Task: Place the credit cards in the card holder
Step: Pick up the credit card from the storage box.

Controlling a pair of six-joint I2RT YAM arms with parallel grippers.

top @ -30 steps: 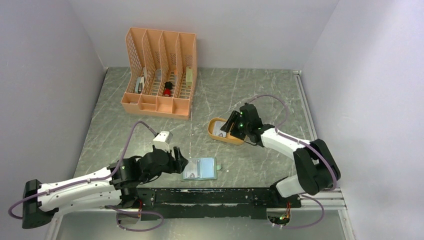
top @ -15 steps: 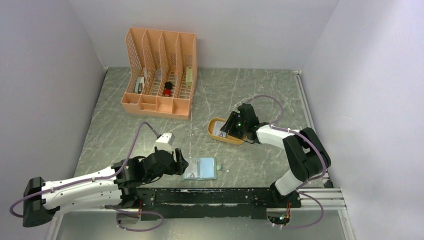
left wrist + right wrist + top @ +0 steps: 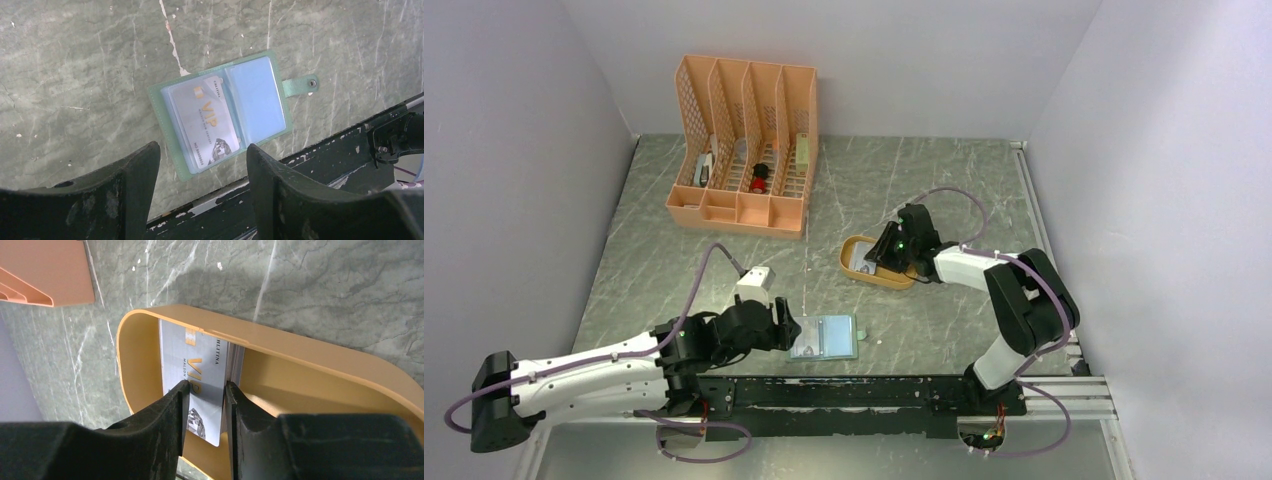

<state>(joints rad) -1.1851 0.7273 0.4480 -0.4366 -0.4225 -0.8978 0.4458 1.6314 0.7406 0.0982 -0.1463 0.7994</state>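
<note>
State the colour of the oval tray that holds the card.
The tray is mustard yellow, shown best in the right wrist view.

1. Overhead camera: high above the near edge, looking down and forward across the whole table [image 3: 924, 190].
2. Left wrist camera: close, tilted down at the card holder [image 3: 260, 100]. The overhead view shows it too.
3. Right wrist camera: closer still, peering into the yellow tray [image 3: 320, 357], which is also in the overhead view.
</note>
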